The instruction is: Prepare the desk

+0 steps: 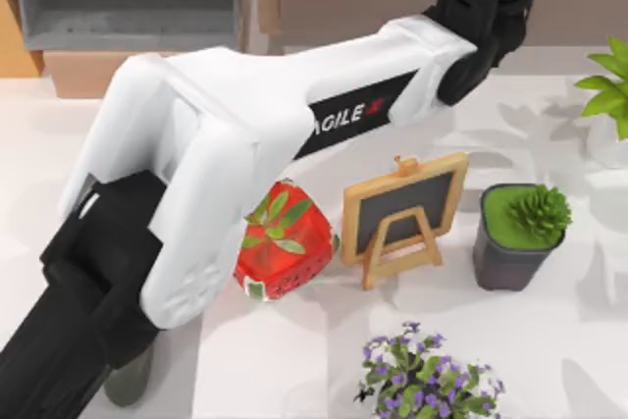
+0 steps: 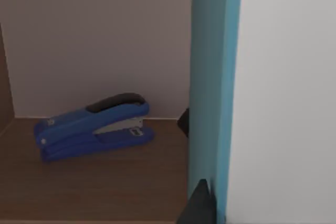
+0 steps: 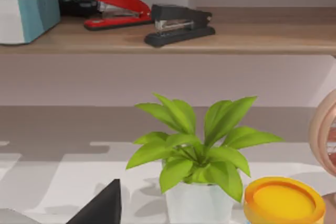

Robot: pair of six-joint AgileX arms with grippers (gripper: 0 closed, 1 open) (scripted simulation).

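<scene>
left arm: reaches far over desk (image 1: 549,340) to shelf; holding teal-and-white box (image 2: 231,77) upright beside blue stapler (image 2: 94,127) (grasp looks clenched)
right gripper (image 3: 100,205): parked near leafy plant (image 3: 194,150); fingers: cannot tell

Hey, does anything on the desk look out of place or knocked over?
Nothing looks spilled or toppled. On the desk, the red potted plant, small chalkboard easel and potted succulent all stand upright.
</scene>
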